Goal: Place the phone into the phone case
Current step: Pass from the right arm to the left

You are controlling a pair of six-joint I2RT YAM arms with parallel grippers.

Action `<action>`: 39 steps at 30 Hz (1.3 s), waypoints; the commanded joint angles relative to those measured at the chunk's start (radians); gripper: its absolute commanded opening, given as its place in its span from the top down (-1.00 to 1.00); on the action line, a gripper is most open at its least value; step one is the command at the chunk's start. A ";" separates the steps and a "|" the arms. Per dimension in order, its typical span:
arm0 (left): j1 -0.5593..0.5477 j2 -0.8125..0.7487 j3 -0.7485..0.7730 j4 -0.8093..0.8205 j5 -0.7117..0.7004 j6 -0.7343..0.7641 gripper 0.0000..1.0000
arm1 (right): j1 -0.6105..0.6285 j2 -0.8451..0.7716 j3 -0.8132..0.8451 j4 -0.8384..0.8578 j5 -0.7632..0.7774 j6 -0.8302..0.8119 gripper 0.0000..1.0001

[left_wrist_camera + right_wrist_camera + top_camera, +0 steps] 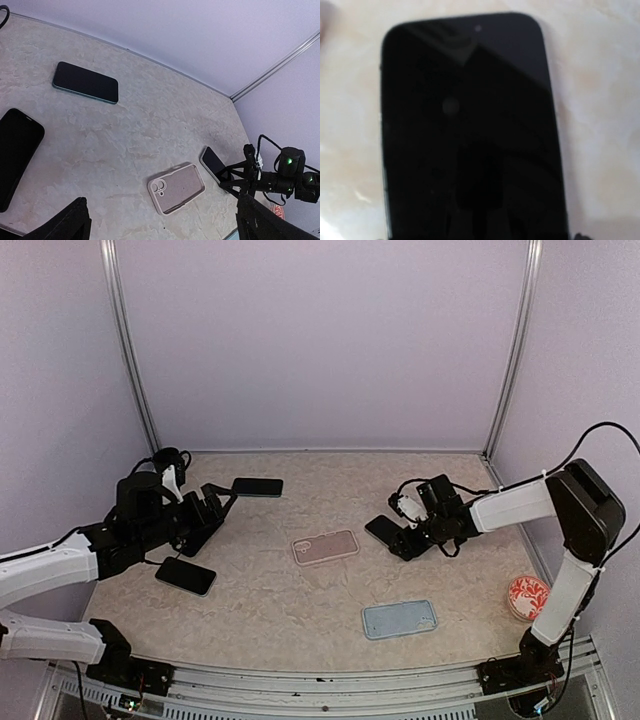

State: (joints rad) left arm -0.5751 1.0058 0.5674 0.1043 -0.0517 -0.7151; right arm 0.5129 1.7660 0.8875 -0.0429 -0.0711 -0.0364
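Right of centre on the table, the right hand sits low over the black phone, its grip unclear. Just left lies the pink phone case, back up. Far left, the left hand hangs spread wide, holding nothing.

Bare table between pink case and blue case; red-patterned dish crowds right edge
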 commanded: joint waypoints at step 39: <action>-0.089 0.682 0.272 0.475 0.592 -0.045 -0.93 | 0.323 -0.244 -0.089 0.358 0.031 -0.046 -0.10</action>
State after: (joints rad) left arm -0.6586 1.6482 0.7967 0.5282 0.4686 -0.7422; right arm 0.8089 1.5703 0.8112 0.2173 -0.0586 -0.0647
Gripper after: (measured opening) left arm 0.968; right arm 0.728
